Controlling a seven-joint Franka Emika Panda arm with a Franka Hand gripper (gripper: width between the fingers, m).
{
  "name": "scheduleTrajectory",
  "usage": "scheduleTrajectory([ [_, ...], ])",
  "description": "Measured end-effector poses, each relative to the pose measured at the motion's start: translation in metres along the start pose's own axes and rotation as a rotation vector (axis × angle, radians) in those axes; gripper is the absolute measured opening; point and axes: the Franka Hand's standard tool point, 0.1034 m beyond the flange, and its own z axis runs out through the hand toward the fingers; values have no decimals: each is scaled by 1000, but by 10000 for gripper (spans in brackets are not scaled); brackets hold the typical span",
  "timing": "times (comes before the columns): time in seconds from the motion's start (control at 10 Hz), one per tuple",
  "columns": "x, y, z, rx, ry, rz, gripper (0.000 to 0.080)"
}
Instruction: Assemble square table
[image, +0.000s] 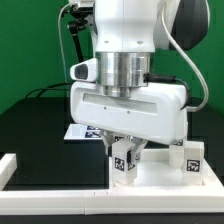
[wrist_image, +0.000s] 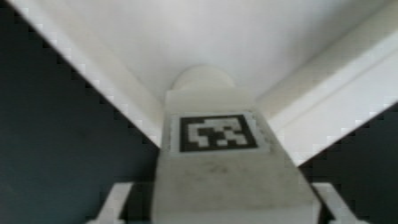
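White rigid-looking plastic leg block (image: 124, 158), tagged, stands clamped in your gripper (image: 125, 160) on the white square tabletop (image: 160, 178) in the exterior view; wrist view shows fingers clenched on its flanks (wrist_image: 217, 150)—probably light, stiff, slick; grasp its flat sides.

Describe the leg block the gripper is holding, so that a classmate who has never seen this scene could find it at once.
Start at the big white robot arm in the middle and follow it down to the gripper. Between its fingers is a small white leg block with a black-and-white tag. A second tagged block stands free toward the exterior view's right; this one is clamped.
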Motion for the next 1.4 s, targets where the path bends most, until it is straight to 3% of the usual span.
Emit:
scheduleTrajectory([
  [0.2, 2, 6, 0, 34, -39, 359, 291],
  [0.3, 2, 8, 1, 39, -53, 517, 291],
  [0.6, -5, 6, 1, 73, -75, 810, 292],
  [0.7, -5, 7, 1, 72, -75, 816, 292],
  [0.8, -5, 7, 2, 72, -72, 774, 404],
  [0.9, -7, 6, 1, 66, -64, 704, 404],
  [1.1, -16, -4, -1, 64, -16, 291, 629],
  [1.4, -17, -4, 0, 62, -7, 76, 648],
])
